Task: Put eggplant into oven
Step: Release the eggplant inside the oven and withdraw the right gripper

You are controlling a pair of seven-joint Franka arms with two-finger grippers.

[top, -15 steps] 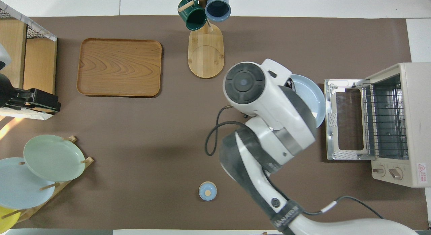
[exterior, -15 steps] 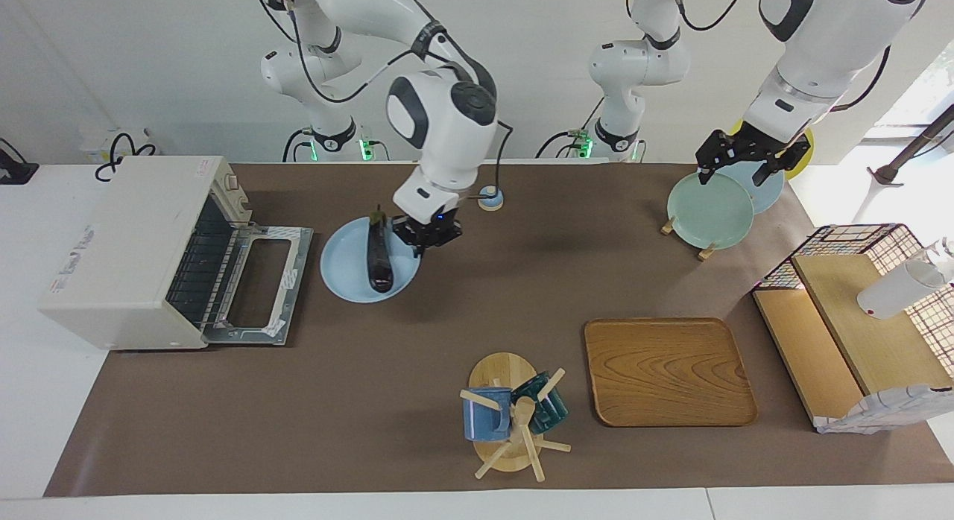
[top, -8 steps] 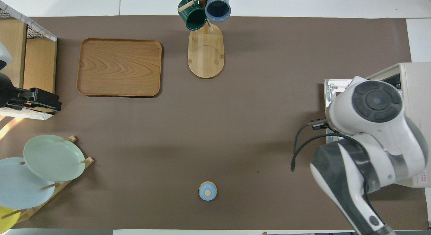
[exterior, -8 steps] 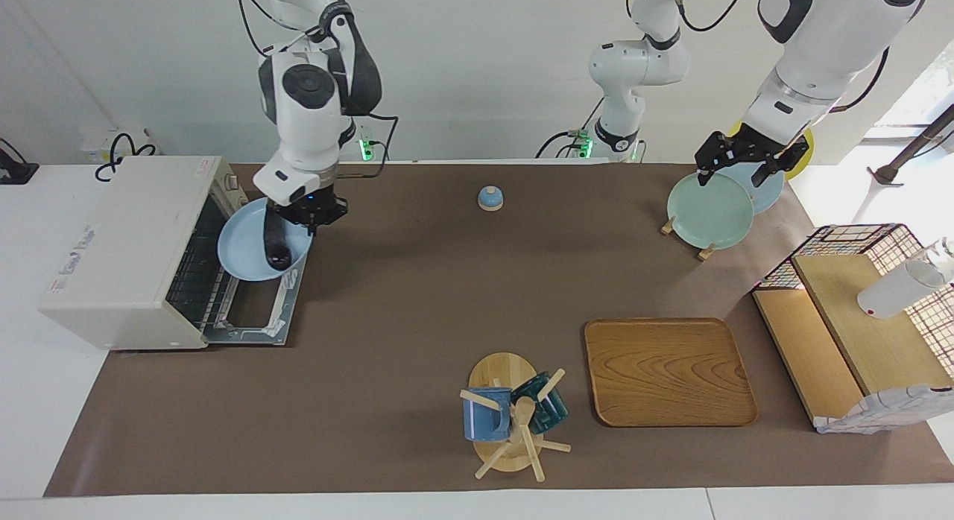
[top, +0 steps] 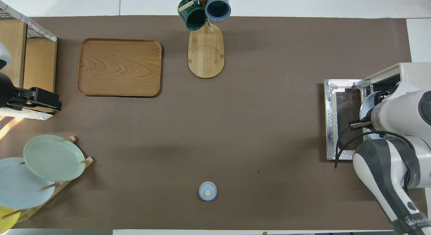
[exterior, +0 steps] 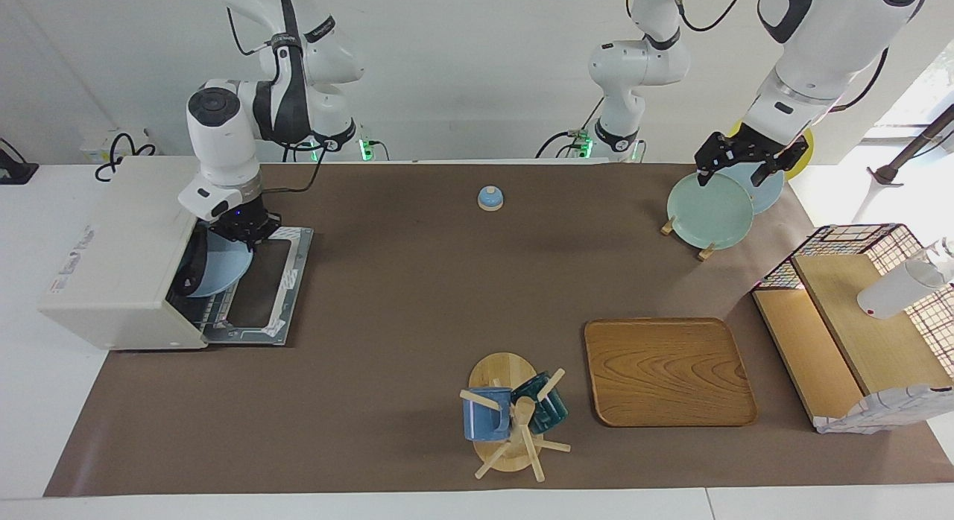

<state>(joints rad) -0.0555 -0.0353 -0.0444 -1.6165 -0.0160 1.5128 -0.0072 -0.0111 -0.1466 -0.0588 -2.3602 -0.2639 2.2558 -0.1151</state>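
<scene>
Now sliding in: right gripper (exterior: 240, 233) clamps the blue plate (exterior: 216, 270) carrying the eggplant (exterior: 199, 263) at the oven (exterior: 123, 252) mouth.
Glossy eggplant likely rolls; keep the plate level. Left gripper (exterior: 740, 165) waits, wide open, above the table between the green plate (exterior: 708, 211) and the shelf.

Robot lab — arms (exterior: 223, 140), staged kitchenware.

The oven (exterior: 127, 259) stands at the right arm's end of the table (exterior: 417, 281), its door (exterior: 261, 289) dropped flat toward the table's middle. A plate (exterior: 220, 270) carrying the eggplant (exterior: 195, 265) sits partly inside the oven's mouth, over the rack. A bell (exterior: 490, 198) lies near the robots' edge, midway along. The mug tree (exterior: 510, 419) stands by the edge farthest from the robots, with the tray (exterior: 668, 371) beside it toward the left arm's end. The plate rack (exterior: 708, 207) occupies the corner near the left arm's base, and a shelf (exterior: 857, 334) sits at that end.
</scene>
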